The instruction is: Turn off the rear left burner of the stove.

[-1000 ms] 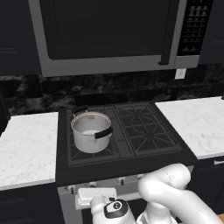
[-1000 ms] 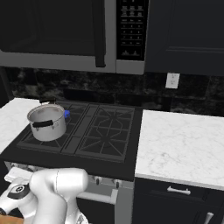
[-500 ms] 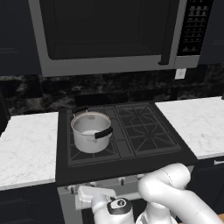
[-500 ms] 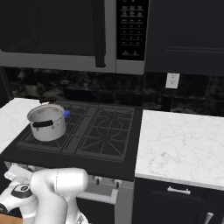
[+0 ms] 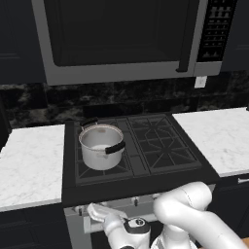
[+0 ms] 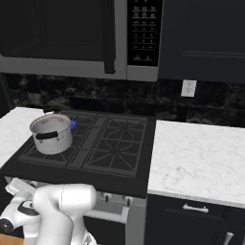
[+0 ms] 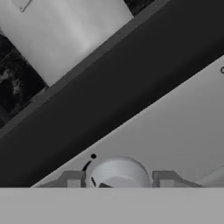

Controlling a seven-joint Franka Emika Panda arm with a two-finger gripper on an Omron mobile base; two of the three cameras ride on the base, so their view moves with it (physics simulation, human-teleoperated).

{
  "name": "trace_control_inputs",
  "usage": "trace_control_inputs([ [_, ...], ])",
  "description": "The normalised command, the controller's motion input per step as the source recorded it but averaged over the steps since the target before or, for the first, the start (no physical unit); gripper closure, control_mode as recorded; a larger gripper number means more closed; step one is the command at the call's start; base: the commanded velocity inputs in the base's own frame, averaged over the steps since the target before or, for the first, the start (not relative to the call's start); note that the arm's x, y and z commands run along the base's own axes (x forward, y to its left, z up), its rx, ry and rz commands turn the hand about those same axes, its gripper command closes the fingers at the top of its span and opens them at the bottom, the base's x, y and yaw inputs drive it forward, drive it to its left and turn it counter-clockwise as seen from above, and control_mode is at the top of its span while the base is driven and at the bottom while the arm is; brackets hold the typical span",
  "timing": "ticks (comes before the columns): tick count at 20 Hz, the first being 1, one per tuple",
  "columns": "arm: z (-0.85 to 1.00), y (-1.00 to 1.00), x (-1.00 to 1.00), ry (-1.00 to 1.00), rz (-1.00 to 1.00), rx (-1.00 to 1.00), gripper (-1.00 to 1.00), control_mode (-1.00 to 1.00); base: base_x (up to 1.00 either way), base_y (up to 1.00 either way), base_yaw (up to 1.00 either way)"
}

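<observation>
Hand view: gripper [image 7: 117, 183] spread, one finger either side of a round steel knob [image 7: 118, 173] on the stove [image 7: 175, 127] front. Farther up and beyond, rear left burner [image 5: 97, 127], half behind a pot [image 5: 101, 146].

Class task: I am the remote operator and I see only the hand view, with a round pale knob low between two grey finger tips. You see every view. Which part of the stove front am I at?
Observer: In the left base view the gripper is at the left end of the stove front, by the row of small knobs.
Operator: Is anything on the cooktop?
Observer: Yes, a steel pot stands on the front left grate.
Operator: And the rear left burner?
Observer: In the right base view a small blue flame shows just behind the pot.
Operator: Are my fingers closed on the knob?
Observer: They flank it; whether they touch, I cannot tell.
</observation>
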Motion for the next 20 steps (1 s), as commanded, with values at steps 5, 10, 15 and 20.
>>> trace_control_inputs([
  [5,-0.07,0.0,-0.25,0.0,0.0,0.56,1.0,-1.0,0.0,0.0,0.0],
  [10,-0.09,0.0,-0.25,0.0,0.0,0.55,1.0,-1.0,0.0,0.0,0.0],
  [15,-0.21,0.0,-0.27,0.0,0.0,0.56,1.0,-1.0,0.0,0.0,0.0],
  [20,-0.17,0.0,-0.19,0.0,0.0,0.55,1.0,-1.0,0.0,0.0,0.0],
])
